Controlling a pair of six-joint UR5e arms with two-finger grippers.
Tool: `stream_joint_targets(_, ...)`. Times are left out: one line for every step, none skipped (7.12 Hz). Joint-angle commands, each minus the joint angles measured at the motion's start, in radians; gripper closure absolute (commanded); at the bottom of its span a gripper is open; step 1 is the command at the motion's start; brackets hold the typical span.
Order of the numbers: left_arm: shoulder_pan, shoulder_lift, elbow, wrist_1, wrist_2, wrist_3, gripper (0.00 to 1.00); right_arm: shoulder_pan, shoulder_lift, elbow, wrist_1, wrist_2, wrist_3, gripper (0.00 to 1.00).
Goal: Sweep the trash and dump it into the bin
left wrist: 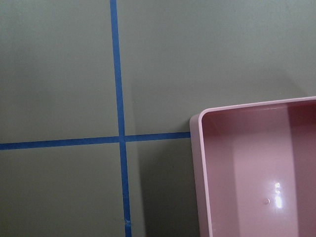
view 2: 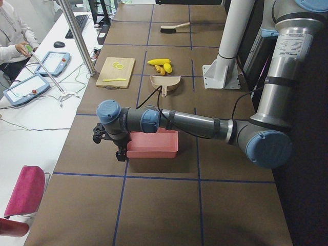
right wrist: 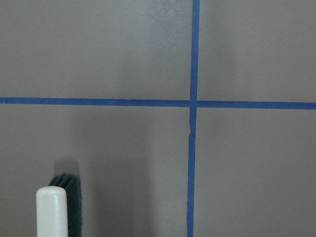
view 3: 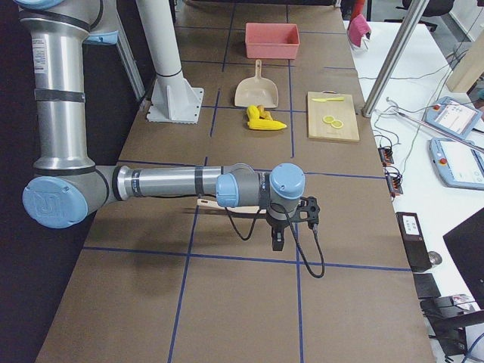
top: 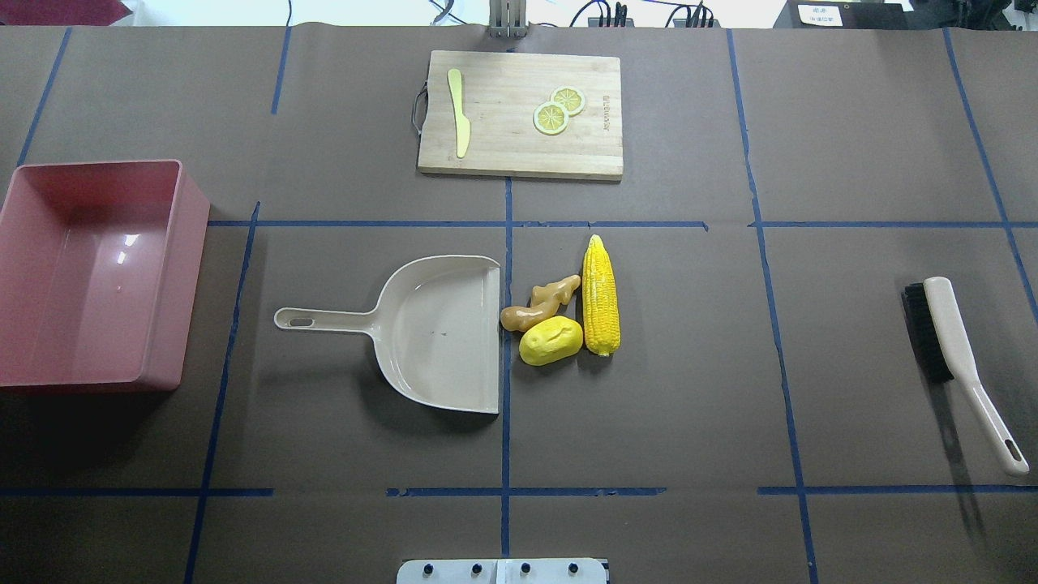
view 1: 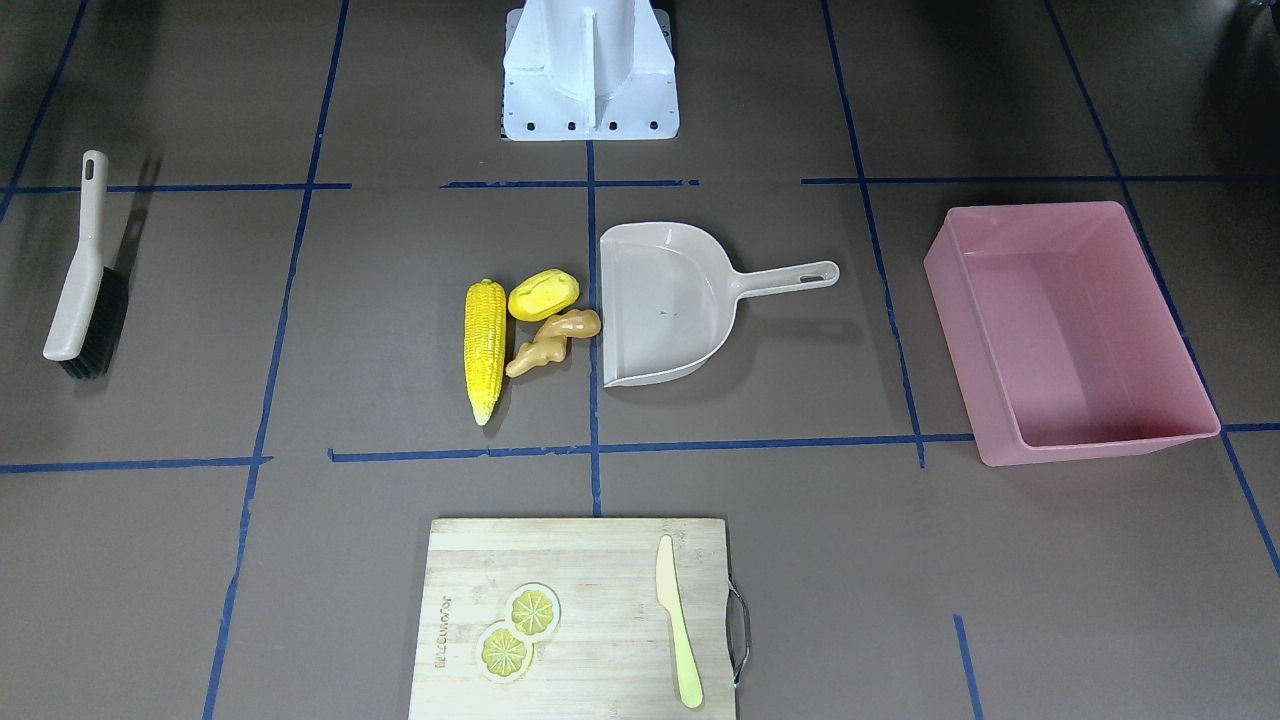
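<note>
The trash lies mid-table: a long yellow corn cob (top: 601, 294), a yellow potato-like lump (top: 551, 341) and a tan ginger root (top: 542, 302), close to the open mouth of a beige dustpan (top: 438, 332). The pink bin (top: 188, 268) stands at the table's left end and is empty; its corner shows in the left wrist view (left wrist: 196, 163). My left gripper (view 2: 121, 158) hangs beside the bin's outer end. My right gripper (view 3: 277, 243) hangs over the far right end, near a brush (top: 957, 357). I cannot tell whether either is open or shut.
A wooden cutting board (top: 503, 146) with two lemon slices (top: 559, 109) and a pale yellow knife (top: 459, 122) lies at the far edge. The brush tip shows in the right wrist view (right wrist: 52, 212). An operator sits at a side desk (view 2: 13, 41).
</note>
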Motion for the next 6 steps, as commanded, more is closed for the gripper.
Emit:
stream_joint_targets(0.002,-0.014,-0.005,0.007,-0.003,-0.013,0.00,0.000,0.000,-0.001,0.000,0.001,0.002,0.00)
stream_joint_targets(0.002,-0.016,0.002,0.000,0.001,-0.007,0.00,0.000,-0.004,-0.003,0.000,-0.001,0.002,0.00)
stream_joint_targets(0.002,-0.014,0.005,-0.002,0.002,-0.003,0.00,0.000,-0.003,-0.009,0.000,0.002,0.002,0.00)
stream_joint_targets(0.002,-0.014,0.004,-0.004,0.003,0.000,0.00,0.000,-0.004,-0.009,0.002,0.002,-0.006,0.00)
stream_joint_targets(0.005,-0.017,0.002,-0.004,0.024,-0.001,0.00,0.000,-0.007,-0.006,0.003,0.002,-0.009,0.00)
stream_joint_targets(0.007,-0.026,-0.010,0.001,0.049,-0.003,0.00,0.000,-0.009,-0.004,0.005,0.002,0.000,0.00)
